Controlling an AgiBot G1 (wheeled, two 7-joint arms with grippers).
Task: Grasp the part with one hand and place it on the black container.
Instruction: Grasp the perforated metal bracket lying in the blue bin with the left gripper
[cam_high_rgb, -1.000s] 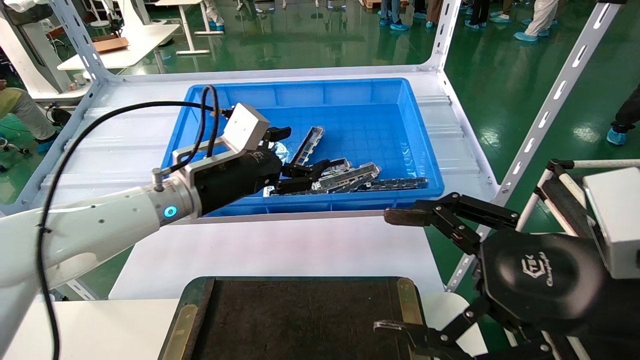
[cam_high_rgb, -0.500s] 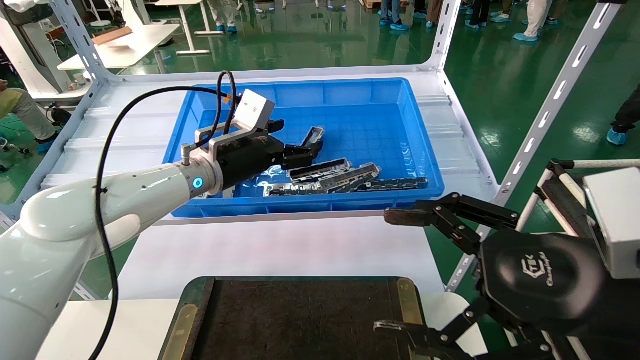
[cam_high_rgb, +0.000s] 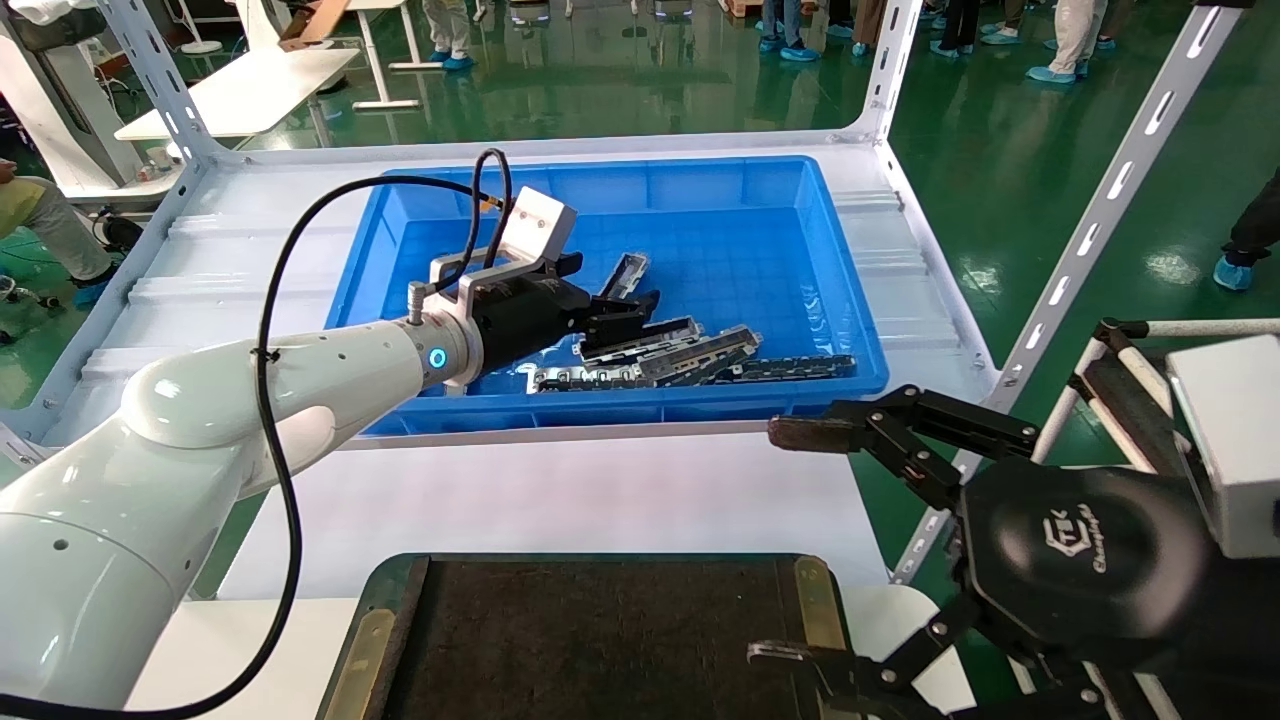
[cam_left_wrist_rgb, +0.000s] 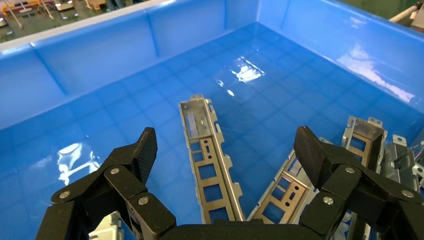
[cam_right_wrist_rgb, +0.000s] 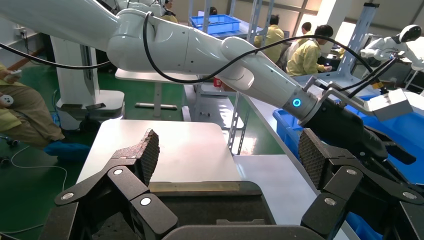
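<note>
The part (cam_high_rgb: 627, 270) is a narrow grey metal channel lying alone on the floor of the blue bin (cam_high_rgb: 620, 410), pointing toward the bin's far side. In the left wrist view the part (cam_left_wrist_rgb: 207, 155) runs lengthwise between my left gripper's fingers. My left gripper (cam_high_rgb: 608, 288) hangs open just over the part's near end, with nothing held. The black container (cam_high_rgb: 600, 640) sits at the near table edge, its bare surface also showing in the right wrist view (cam_right_wrist_rgb: 210, 207). My right gripper (cam_high_rgb: 780, 545) is parked open beside the container's right side.
Several more metal parts (cam_high_rgb: 690, 355) lie piled along the bin's near wall, right of my left gripper. White shelf uprights (cam_high_rgb: 1090, 230) rise at the right. A white table top (cam_high_rgb: 550, 495) lies between the bin and the container.
My left gripper has come down lower and moved farther into the bin, over the lone part. It stays open. The right arm has not moved.
</note>
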